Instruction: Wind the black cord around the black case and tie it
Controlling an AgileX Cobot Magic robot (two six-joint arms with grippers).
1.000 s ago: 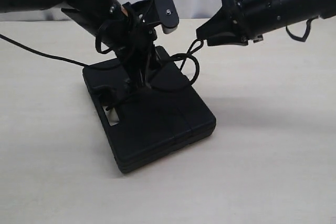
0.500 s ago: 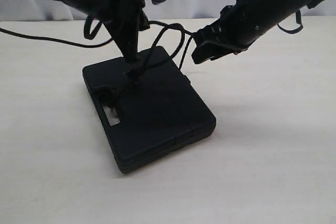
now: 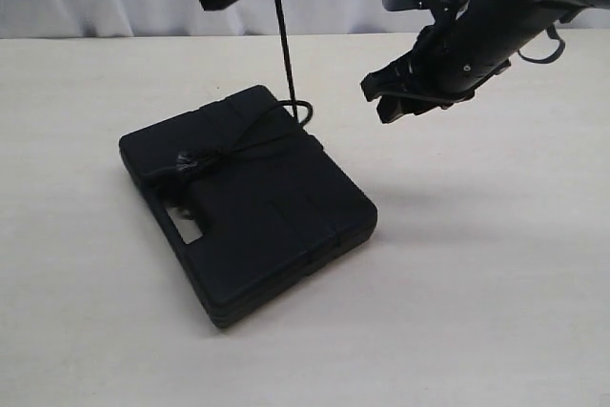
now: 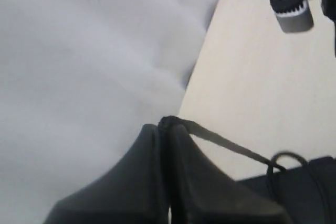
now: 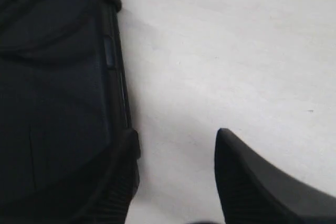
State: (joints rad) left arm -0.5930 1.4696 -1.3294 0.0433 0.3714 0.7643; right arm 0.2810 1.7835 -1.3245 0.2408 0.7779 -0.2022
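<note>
Above the far edge of the table (image 3: 477, 283), left gripper (image 4: 167, 129) clamps the black cord (image 3: 284, 54) taut, likely cinching it onto the black case (image 3: 276, 216); right gripper (image 3: 383, 100) hovers half open, empty.

**Cord (image 3: 250, 142) stretched across the case (image 3: 276, 226)**

The case, matte black, flat and rectangular with rounded corners, lies lid-up and askew on the desk (image 3: 477, 283), its handle slot at the left side. The thin black cord crosses the lid from a bunch near the slot to a small loop at the far edge, then rises taut out of view.
</note>
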